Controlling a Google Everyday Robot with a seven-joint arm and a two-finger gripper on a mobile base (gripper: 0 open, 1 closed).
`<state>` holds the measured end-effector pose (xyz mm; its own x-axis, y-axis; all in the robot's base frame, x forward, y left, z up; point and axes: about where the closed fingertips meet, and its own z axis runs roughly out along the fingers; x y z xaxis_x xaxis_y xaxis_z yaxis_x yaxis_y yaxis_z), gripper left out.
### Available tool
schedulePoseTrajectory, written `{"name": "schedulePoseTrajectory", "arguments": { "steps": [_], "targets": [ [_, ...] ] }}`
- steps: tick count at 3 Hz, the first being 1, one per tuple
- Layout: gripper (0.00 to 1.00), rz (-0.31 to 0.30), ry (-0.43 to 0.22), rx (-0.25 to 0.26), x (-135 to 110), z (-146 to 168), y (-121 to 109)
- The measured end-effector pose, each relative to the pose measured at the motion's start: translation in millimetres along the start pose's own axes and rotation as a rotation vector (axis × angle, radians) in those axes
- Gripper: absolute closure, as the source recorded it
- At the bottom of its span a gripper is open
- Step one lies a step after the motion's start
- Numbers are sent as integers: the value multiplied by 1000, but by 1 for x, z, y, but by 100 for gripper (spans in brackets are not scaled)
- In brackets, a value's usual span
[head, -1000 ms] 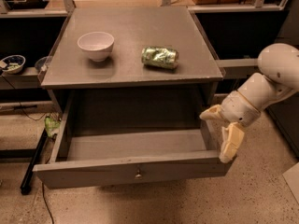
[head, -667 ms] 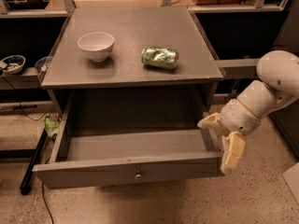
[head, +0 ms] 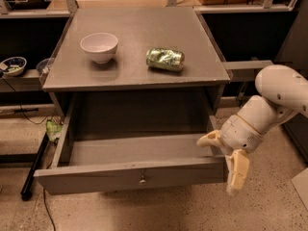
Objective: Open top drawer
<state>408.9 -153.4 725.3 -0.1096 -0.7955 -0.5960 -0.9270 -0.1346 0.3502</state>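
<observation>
In your camera view, the cream two-finger gripper (head: pixel 217 165) hangs at the right front corner of the wide grey top drawer (head: pixel 96 177). Its fingers are spread apart and hold nothing: one reaches over the drawer's right wall, the other points down outside the front. To the gripper's left the drawer stands far out, its small metal knob (head: pixel 142 178) at centre. Above and left of the gripper, on the grey cabinet top (head: pixel 144 23), sit a white bowl (head: pixel 99 46) and a crumpled green can (head: pixel 165 59) lying on its side.

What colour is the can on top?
The can is shiny green, camera view. The gripper hangs at a front corner of the top drawer.
</observation>
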Motion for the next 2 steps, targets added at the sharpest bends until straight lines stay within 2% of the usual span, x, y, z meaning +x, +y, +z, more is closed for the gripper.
{"name": "schedulePoseTrajectory", "arguments": {
  "steps": [1, 2],
  "targets": [
    [0, 25, 69, 74, 0, 5, -33],
    [0, 46, 102, 106, -2, 15, -55]
  ]
}}
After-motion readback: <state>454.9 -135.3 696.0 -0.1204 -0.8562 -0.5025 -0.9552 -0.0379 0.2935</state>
